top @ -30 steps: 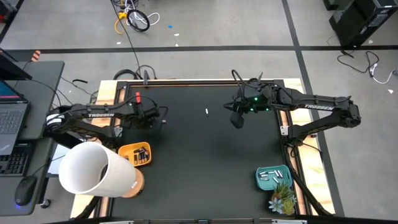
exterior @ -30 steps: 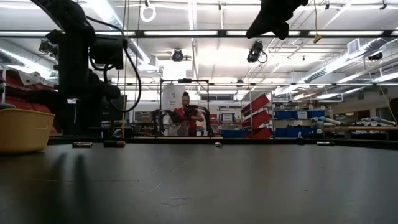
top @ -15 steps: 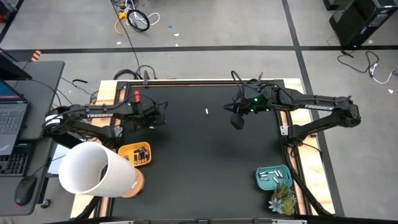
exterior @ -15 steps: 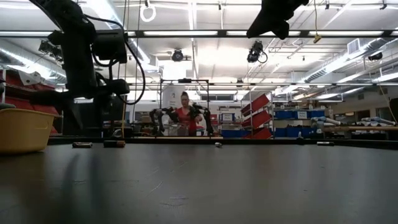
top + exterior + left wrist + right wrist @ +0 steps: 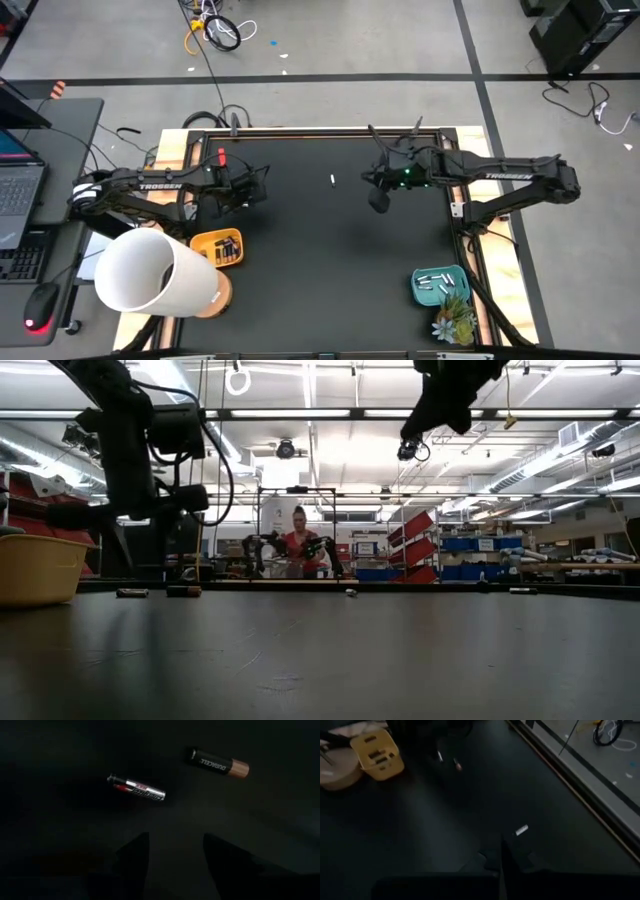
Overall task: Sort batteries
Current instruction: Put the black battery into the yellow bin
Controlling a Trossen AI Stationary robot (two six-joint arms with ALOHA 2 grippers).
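Observation:
My left gripper (image 5: 172,851) hangs open over the black mat's far left part (image 5: 245,188). Just ahead of its fingers lie two batteries: a silver one with red print (image 5: 136,790) and a dark one with a copper end (image 5: 217,764). Both lie flat on the mat, also seen in the low view (image 5: 132,593) (image 5: 183,591). My right gripper (image 5: 501,862) is shut and raised above the mat's far right part (image 5: 378,200). A single white battery (image 5: 332,180) (image 5: 521,830) lies on the mat between the two arms.
A yellow tray (image 5: 205,243) with dark batteries stands at the mat's left edge, beside a large white cylinder (image 5: 150,272). A teal tray (image 5: 421,290) with white batteries and a small plant (image 5: 455,322) stand at the near right corner. A person (image 5: 298,540) is far behind the table.
My right gripper has come down a little and shifted slightly toward the table's left, staying shut. My left arm's wrist has turned a little above the two batteries. No battery has moved.

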